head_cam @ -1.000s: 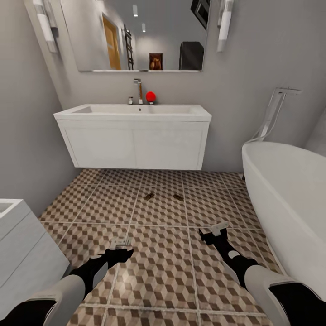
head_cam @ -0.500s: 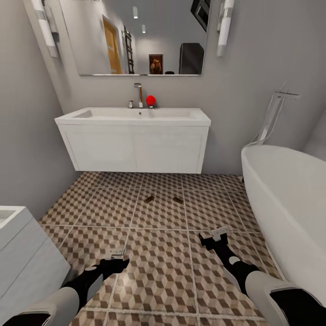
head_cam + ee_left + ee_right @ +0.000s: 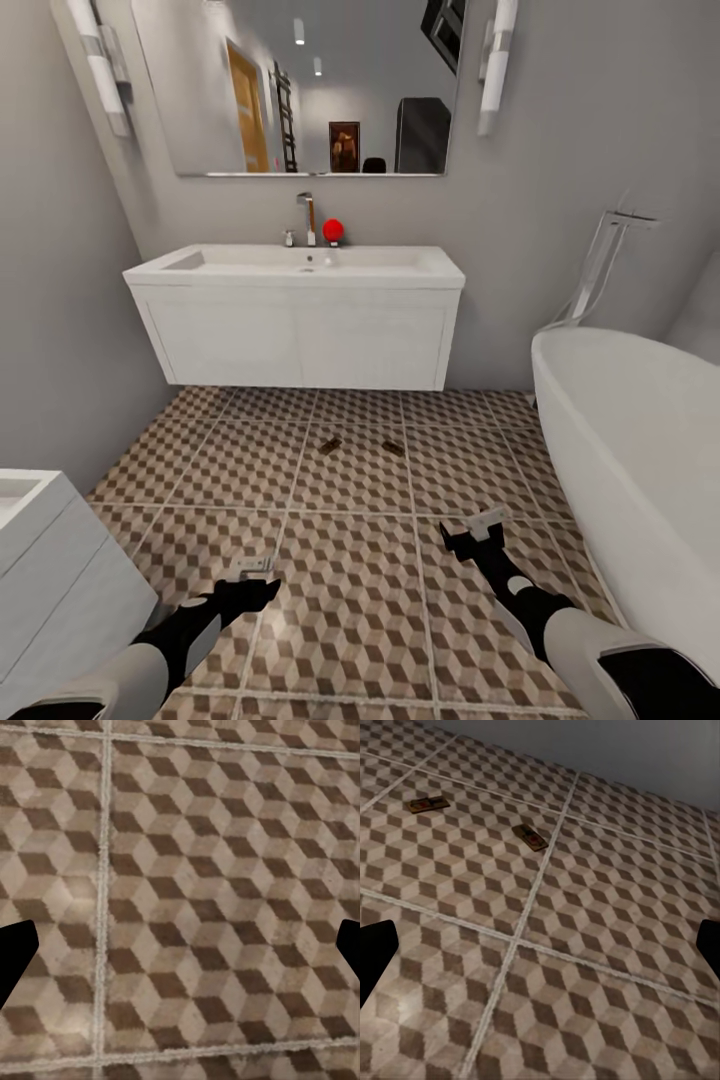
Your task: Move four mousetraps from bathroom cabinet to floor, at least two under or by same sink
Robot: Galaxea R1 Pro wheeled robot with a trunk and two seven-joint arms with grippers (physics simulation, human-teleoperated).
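Facing the sink (image 3: 300, 265), we see two mousetraps (image 3: 329, 444) on the floor (image 3: 350, 600) before it; both claws released, empty. Traps look light, stiff; pinch their edges

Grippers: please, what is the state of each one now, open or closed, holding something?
Left gripper: open, holding nothing, over the tiled floor.
Right gripper: open, holding nothing.

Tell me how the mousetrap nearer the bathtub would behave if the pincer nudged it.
That mousetrap looks flat and low, so it would probably slide, not tip or roll. It seems small and likely light. The smooth tiled floor may let it skid.
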